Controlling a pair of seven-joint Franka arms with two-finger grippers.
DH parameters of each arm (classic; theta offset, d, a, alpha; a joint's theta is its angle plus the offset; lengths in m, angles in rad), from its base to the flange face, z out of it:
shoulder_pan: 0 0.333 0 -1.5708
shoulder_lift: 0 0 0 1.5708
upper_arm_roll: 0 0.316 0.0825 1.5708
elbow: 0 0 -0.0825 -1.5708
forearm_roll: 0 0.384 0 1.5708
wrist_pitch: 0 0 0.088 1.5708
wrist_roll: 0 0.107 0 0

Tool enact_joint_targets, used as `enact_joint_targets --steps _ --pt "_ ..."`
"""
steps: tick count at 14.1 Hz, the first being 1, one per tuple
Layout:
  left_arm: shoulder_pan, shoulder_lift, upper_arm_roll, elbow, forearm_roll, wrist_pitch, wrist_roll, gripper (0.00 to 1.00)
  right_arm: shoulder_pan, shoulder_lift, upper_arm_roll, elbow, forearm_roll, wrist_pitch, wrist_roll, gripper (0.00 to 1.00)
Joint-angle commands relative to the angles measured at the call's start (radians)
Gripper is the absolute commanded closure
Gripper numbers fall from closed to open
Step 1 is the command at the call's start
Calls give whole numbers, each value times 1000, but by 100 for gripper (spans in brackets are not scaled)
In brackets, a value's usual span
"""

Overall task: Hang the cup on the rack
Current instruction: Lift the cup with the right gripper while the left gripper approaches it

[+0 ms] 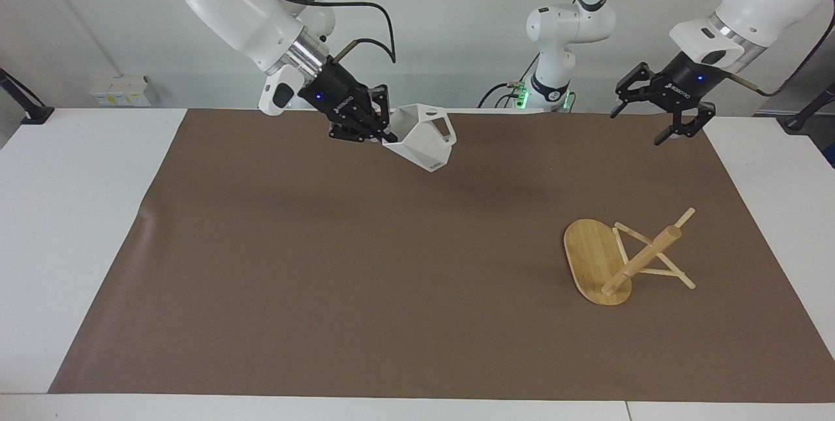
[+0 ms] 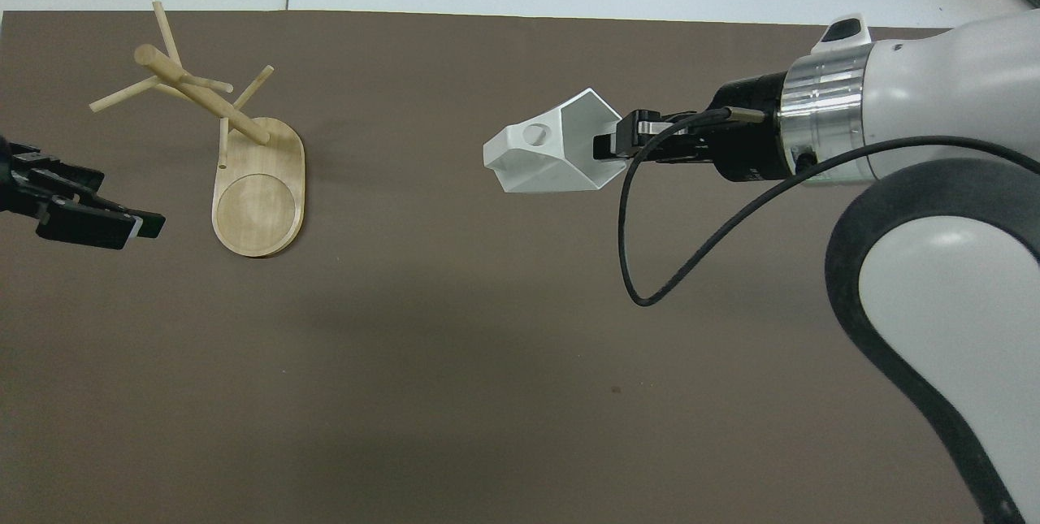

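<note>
While right tool pinches faceted matte cup, left tool gapes, bamboo rack.

Right arm extended, wrist tilted down; right gripper raised over the surface, jaws clamped on the cup rim. Left arm raised; left gripper aloft, pointing downward, jaws spread, holding nothing.

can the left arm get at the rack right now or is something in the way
Probably yes. The left gripper hangs open and empty in the air at the rack's end of the table, with only bare mat around the rack. The right gripper holds the cup well away, mid-table.
</note>
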Motion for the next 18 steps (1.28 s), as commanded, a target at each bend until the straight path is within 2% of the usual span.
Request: enact_joint_targets --steps 1,5,12,18 --pt "-36 -69 12 -116 -83 81 157 0 -13 46 43 3 83 85 66 100" --pt "-88 -97 12 -189 -208 197 298 0 -4 103 95 7 87 169 93 100" --pt "-102 -76 13 -291 -419 317 775 0 -4 133 193 10 89 209 196 100" --pt "-116 27 13 -298 -596 334 1071 0 4 147 237 13 83 232 210 100"
